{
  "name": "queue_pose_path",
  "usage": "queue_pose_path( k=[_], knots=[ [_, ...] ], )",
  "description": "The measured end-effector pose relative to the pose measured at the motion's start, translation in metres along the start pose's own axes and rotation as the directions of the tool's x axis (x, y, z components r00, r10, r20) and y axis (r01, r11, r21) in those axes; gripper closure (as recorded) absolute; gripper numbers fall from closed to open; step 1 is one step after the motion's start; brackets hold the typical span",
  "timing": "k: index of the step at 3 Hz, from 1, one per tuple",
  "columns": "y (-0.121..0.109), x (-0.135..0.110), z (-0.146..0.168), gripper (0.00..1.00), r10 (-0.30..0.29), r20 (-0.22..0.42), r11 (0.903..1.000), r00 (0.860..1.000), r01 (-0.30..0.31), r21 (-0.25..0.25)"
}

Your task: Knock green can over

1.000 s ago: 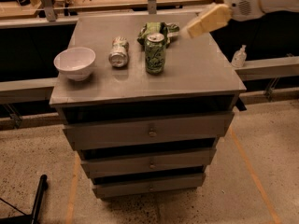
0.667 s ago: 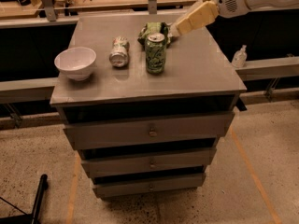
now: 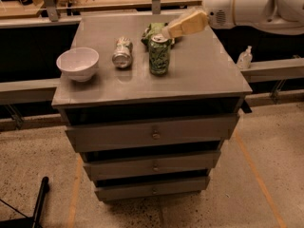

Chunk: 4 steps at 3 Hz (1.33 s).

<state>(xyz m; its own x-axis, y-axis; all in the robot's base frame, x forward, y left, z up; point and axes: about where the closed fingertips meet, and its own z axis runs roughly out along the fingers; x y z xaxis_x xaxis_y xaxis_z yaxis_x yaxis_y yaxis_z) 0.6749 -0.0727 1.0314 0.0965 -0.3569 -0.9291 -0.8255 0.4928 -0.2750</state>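
Just below the end effector (image 3: 167, 32) stands the green can (image 3: 159, 56), upright.

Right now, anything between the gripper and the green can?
Nothing shows in the camera view: the gripper sits right at the top of the green can. The green bag lies behind them.

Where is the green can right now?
In the camera view, the green can stands upright on the cabinet top, just right of the silver can, the green bag behind it; the end effector is close above its upper right.
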Motion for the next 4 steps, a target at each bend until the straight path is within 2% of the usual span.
queue_pose_path(
  k=[1,2,3,4],
  knots=[
    [-0.003,0.012,0.031,0.00,0.008,0.123,0.9989,0.992,-0.013,0.044],
    [-0.003,0.036,0.051,0.00,0.017,0.165,0.9968,0.986,-0.030,0.075],
    [-0.005,0.061,0.067,0.00,0.064,0.180,0.9939,0.982,-0.079,0.077],
    [-0.004,0.079,0.080,0.00,0.111,0.177,0.9912,0.978,-0.122,0.052]
  ],
)
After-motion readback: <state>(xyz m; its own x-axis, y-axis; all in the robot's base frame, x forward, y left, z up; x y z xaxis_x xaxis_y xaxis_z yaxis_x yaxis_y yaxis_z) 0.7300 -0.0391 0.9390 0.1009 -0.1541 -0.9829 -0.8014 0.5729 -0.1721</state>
